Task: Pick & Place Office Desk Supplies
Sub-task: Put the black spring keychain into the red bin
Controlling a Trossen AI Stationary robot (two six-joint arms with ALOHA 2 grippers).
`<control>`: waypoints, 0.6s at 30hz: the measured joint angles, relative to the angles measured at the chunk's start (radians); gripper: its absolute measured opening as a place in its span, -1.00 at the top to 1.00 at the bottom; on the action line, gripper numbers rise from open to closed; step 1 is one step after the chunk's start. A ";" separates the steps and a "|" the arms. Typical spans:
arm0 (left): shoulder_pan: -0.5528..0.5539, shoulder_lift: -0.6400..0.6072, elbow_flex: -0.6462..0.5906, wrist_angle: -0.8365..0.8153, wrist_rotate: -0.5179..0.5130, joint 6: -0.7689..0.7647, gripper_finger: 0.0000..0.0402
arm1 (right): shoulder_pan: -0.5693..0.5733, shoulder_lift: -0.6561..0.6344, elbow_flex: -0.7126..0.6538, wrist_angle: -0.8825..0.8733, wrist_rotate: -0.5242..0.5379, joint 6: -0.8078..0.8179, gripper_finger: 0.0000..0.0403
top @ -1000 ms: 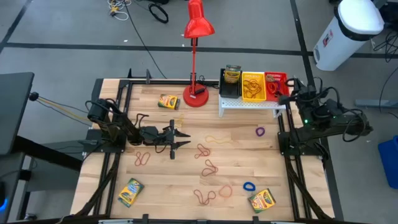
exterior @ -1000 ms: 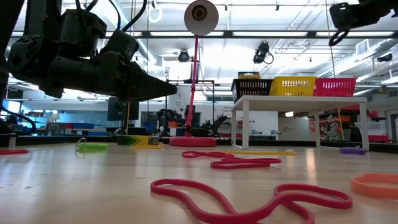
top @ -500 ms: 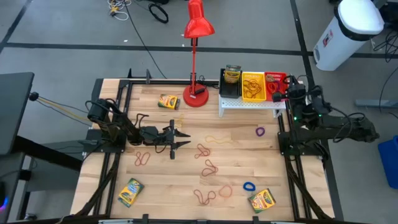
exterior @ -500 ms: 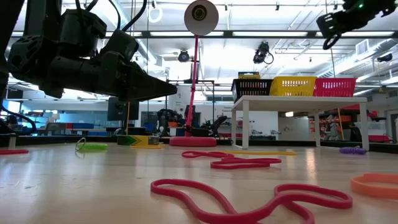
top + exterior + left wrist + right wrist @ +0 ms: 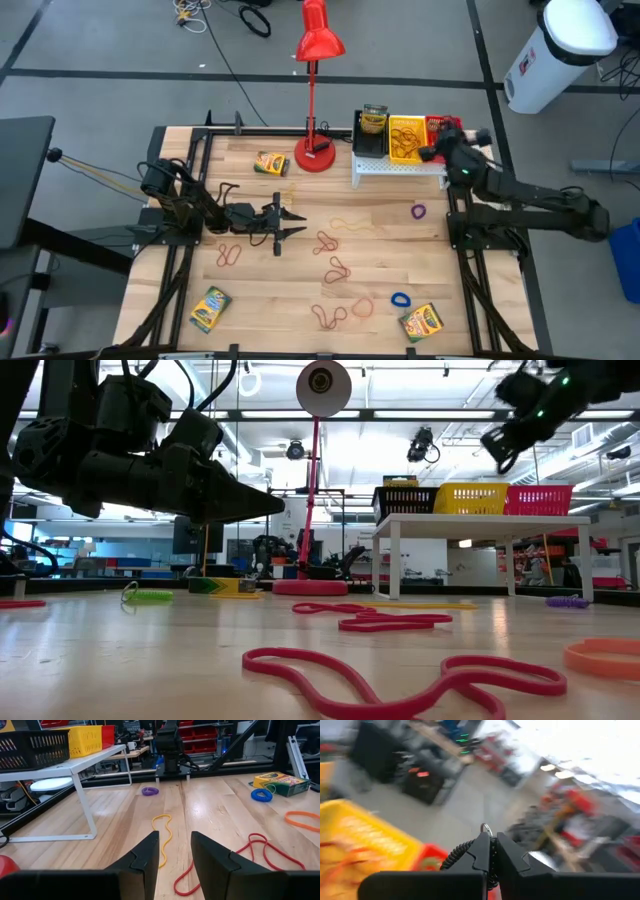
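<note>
My right gripper (image 5: pixel 426 154) hovers shut above the white shelf (image 5: pixel 400 166), about where the yellow bin (image 5: pixel 407 139) meets the red bin (image 5: pixel 443 128), with a black coiled band (image 5: pixel 457 854) in its fingers. The black bin (image 5: pixel 372 132) stands at the shelf's left end with a crayon box (image 5: pixel 374 118) in it. My left gripper (image 5: pixel 292 222) hangs open and level just over mid-table, with nothing between its fingers (image 5: pixel 150 851). Crayon boxes (image 5: pixel 271 163) (image 5: pixel 210 308) (image 5: pixel 422 322) and several rubber bands lie flat on the wood, among them red ones (image 5: pixel 328 243). My right gripper pinches the black coiled band between its two shut fingers. Part of the coil (image 5: pixel 451 860) curls out beside the fingers, and a small loop (image 5: pixel 485 827) pokes past their tips. The fingers point about level, from the table's right side. The band is lifted clear above the bins.
A tall red desk lamp (image 5: pixel 318 45) stands on its base (image 5: pixel 314 158) left of the shelf. Purple (image 5: pixel 417 211), blue (image 5: pixel 400 299), yellow (image 5: pixel 350 224) and tan (image 5: pixel 327 316) bands lie scattered over the table. Dark frame rails run along both side edges.
My right gripper has swung from the table's right edge leftward over the shelf, as far as the red and yellow bins. It has sunk a little and rolled about its own axis, staying shut on the black band.
</note>
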 joint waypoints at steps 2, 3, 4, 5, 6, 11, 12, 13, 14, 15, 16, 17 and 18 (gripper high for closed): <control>0.000 0.000 0.000 0.000 0.000 0.000 0.41 | -0.070 0.036 0.037 -0.152 -0.138 0.179 0.93; 0.000 0.000 0.000 0.000 0.000 0.000 0.41 | -0.111 0.058 0.054 -0.199 -0.189 0.241 0.93; 0.000 0.000 0.000 0.000 0.000 0.000 0.41 | -0.147 0.078 0.063 -0.226 -0.223 0.275 0.93; 0.000 0.000 0.000 0.000 0.000 0.000 0.41 | -0.180 0.097 0.069 -0.245 -0.247 0.299 0.93; 0.000 0.000 0.000 0.000 0.000 0.000 0.41 | -0.207 0.116 0.071 -0.255 -0.273 0.313 0.93; 0.000 0.000 0.000 0.000 0.000 0.000 0.41 | -0.295 0.199 0.075 -0.256 -0.336 0.360 0.93; 0.000 0.000 0.000 0.000 0.000 0.000 0.41 | -0.306 0.210 0.075 -0.259 -0.331 0.361 0.93; 0.000 0.000 0.000 0.000 0.000 0.000 0.41 | -0.314 0.218 0.075 -0.260 -0.329 0.361 0.93; 0.000 0.000 0.000 0.000 0.000 -0.001 0.41 | -0.318 0.223 0.075 -0.260 -0.327 0.361 0.91; 0.000 0.000 0.000 0.000 0.000 -0.001 0.41 | -0.320 0.226 0.075 -0.260 -0.328 0.364 0.87; 0.000 0.000 0.000 -0.001 0.000 -0.001 0.41 | -0.318 0.226 0.075 -0.261 -0.327 0.370 0.81; 0.000 0.000 0.000 -0.001 0.000 -0.002 0.41 | -0.318 0.225 0.075 -0.259 -0.327 0.376 0.74; 0.000 0.000 0.000 -0.001 0.000 -0.002 0.41 | -0.317 0.223 0.075 -0.257 -0.327 0.377 0.66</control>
